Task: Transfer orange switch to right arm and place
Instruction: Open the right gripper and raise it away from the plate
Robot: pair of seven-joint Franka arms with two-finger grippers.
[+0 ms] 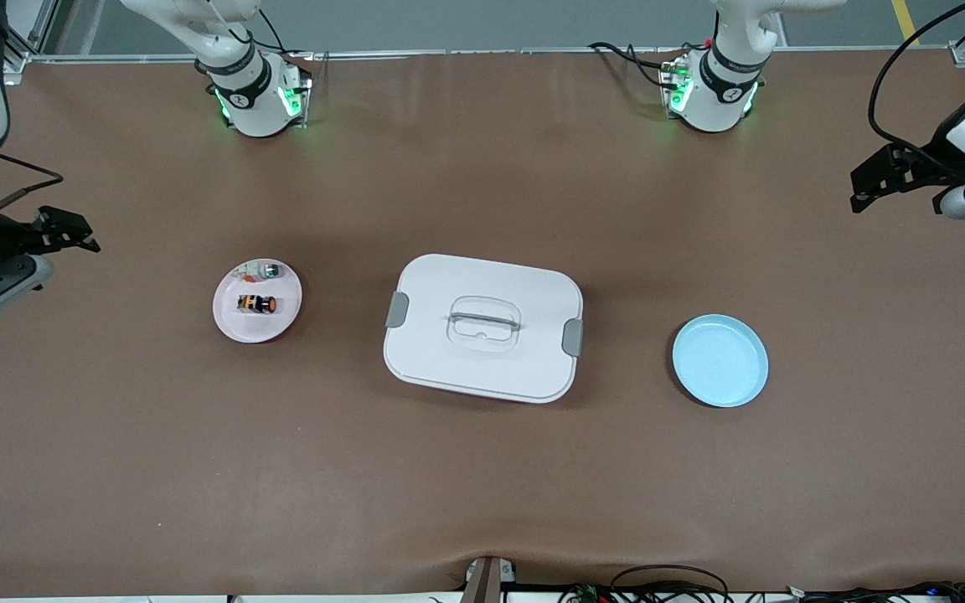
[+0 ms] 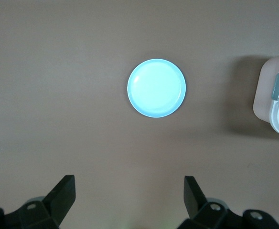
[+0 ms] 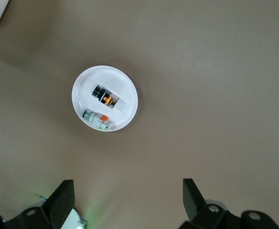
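The orange switch [image 1: 257,304] lies on its side in a small white plate [image 1: 235,328] toward the right arm's end of the table. It also shows in the right wrist view [image 3: 106,97] on that plate [image 3: 130,90]. My right gripper [image 1: 72,234] hangs open and empty over the bare table at that end, apart from the plate; the right wrist view [image 3: 128,191] shows its jaws wide apart. My left gripper [image 1: 868,188] hangs open and empty over the table at the left arm's end; the left wrist view [image 2: 130,188] shows the same.
A silver-white part with a red bit [image 1: 265,270] shares the white plate. A white lidded box [image 1: 483,327] with grey clips stands mid-table. An empty light-blue plate [image 1: 719,360] lies toward the left arm's end, also in the left wrist view [image 2: 156,88].
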